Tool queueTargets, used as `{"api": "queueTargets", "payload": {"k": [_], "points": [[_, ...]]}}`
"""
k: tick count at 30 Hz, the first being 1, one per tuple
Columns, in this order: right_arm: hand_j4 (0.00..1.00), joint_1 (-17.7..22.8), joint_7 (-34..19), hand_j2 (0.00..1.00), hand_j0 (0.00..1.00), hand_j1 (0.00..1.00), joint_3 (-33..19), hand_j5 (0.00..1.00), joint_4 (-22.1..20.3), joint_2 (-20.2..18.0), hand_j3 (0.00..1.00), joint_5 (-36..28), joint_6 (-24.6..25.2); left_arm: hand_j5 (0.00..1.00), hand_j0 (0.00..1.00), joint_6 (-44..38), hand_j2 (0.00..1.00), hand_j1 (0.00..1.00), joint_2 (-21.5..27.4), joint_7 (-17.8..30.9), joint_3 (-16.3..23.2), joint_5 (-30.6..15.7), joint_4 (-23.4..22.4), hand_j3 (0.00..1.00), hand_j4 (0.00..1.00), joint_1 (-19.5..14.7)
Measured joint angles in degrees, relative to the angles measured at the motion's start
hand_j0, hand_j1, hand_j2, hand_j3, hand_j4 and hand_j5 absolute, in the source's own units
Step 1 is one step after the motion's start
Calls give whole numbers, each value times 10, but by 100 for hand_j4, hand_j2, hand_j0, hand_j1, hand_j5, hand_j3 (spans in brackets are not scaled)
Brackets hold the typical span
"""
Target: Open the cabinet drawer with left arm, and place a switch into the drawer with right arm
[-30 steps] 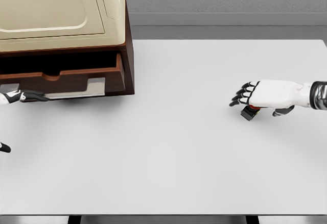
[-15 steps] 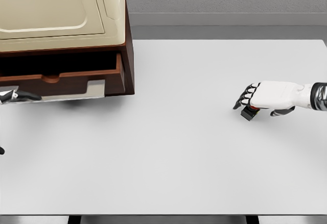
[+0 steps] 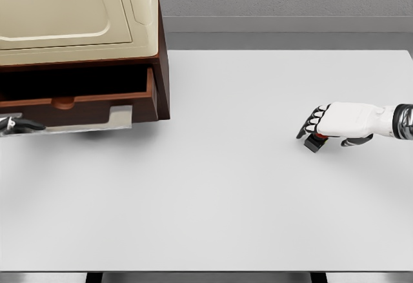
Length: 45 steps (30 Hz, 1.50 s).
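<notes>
Dark-brown wood frames the cabinet at the table's far left, its drawer standing pulled out and visibly open. That puts step 1 of 2 apparently still under way, while the placing is not yet done. The switch, a small black block with a red part, sits on the white tabletop at the right, well apart from the drawer. The right hand lies over it, fingers curled down against its top and near side in what looks like a closing grasp; it has not left the surface. Only dark fingertips of the left hand show at the picture's edge, just below the drawer front, and their pose cannot be made out.
</notes>
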<state>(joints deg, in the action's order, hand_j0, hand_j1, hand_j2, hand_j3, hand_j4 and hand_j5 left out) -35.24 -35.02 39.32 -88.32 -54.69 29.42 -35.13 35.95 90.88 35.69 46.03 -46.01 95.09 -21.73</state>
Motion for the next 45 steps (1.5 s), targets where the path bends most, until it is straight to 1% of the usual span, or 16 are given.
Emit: {"api": "queueTargets", "payload": {"k": [5, 7, 11, 18, 19, 25, 26, 27, 40, 45], "points": [[81, 0, 0, 81, 81, 81, 0, 81, 0, 0, 81, 0, 0, 100, 100, 10, 100, 100, 5, 3, 0, 4, 0, 100, 100, -1], [78, 0, 0, 78, 78, 78, 0, 78, 0, 0, 78, 0, 0, 100, 100, 16, 100, 100, 6, 2, -2, 9, -1, 100, 100, 2], [77, 0, 0, 77, 77, 77, 0, 77, 0, 0, 77, 0, 0, 100, 100, 25, 100, 100, 7, -3, -3, 25, -3, 100, 100, -4], [76, 0, 0, 76, 76, 76, 0, 76, 0, 0, 76, 0, 0, 100, 100, 30, 100, 100, 7, -8, -15, 24, -5, 100, 100, 10], [74, 0, 0, 74, 74, 74, 0, 74, 0, 0, 74, 0, 0, 100, 100, 29, 100, 100, 7, -7, -16, 25, -5, 100, 100, 10], [68, 0, 0, 68, 68, 68, 0, 68, 0, 0, 68, 0, 0, 100, 100, 21, 100, 100, 7, -4, -21, 25, -3, 100, 100, 11], [61, 0, 0, 61, 61, 61, 0, 61, 0, 0, 61, -1, 0, 100, 100, 21, 100, 100, 8, -5, -22, 22, -3, 100, 100, 13], [56, 0, 0, 56, 56, 56, 0, 56, 0, 0, 56, -1, 0, 100, 100, 21, 100, 100, 8, -5, -22, 20, -2, 100, 100, 15], [55, 1, 1, 55, 55, 55, -1, 55, 0, 1, 55, -3, 2, 100, 100, 22, 100, 100, 10, -5, -30, 3, -2, 100, 100, 30], [55, 1, 1, 55, 55, 55, -1, 55, 0, 1, 55, -6, 2, 100, 100, 16, 100, 100, 10, -2, -32, 2, -1, 100, 100, 29]]}}
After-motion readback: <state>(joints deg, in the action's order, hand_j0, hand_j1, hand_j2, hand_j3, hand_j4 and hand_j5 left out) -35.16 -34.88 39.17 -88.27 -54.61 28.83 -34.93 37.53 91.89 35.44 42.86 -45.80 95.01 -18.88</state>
